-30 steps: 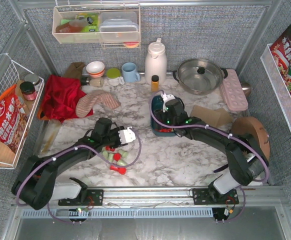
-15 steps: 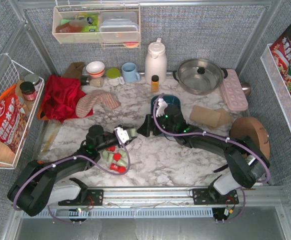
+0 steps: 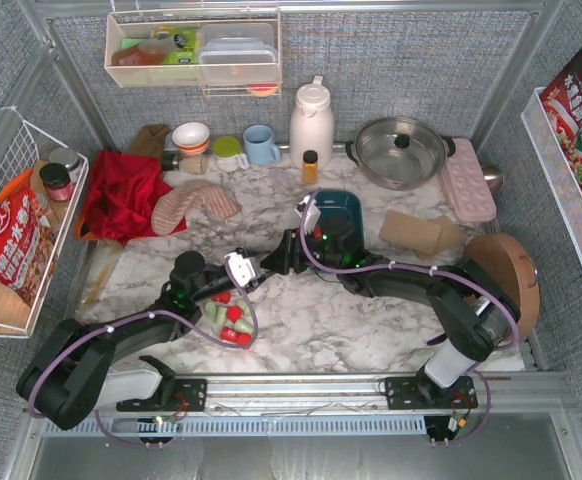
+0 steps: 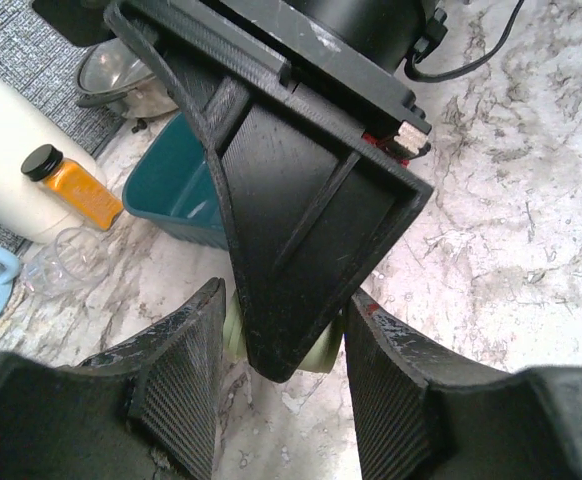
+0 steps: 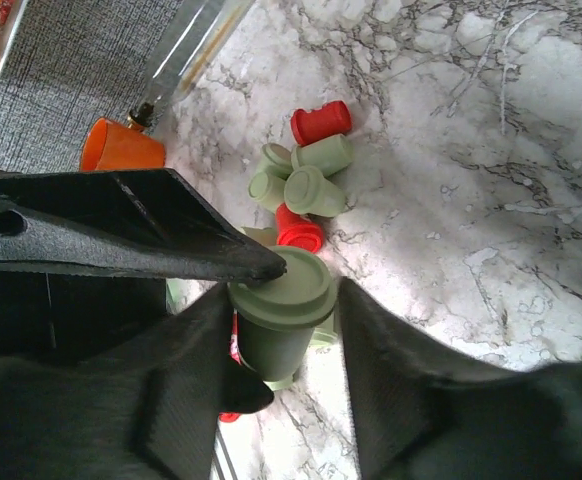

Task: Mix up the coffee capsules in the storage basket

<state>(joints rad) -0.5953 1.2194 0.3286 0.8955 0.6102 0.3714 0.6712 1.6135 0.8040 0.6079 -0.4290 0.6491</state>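
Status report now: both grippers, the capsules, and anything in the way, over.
Left gripper shut on one mint capsule, above the marble table. Right gripper flanks same capsule, grip unclear. Other capsules loose on it; right arm covers storage basket near side.

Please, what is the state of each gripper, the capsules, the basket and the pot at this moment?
left gripper, shut on a green capsule
right gripper, jaws flank that capsule, grip unclear
storage basket, upright, partly hidden
loose capsules, scattered on table, outside it
pot, lid on
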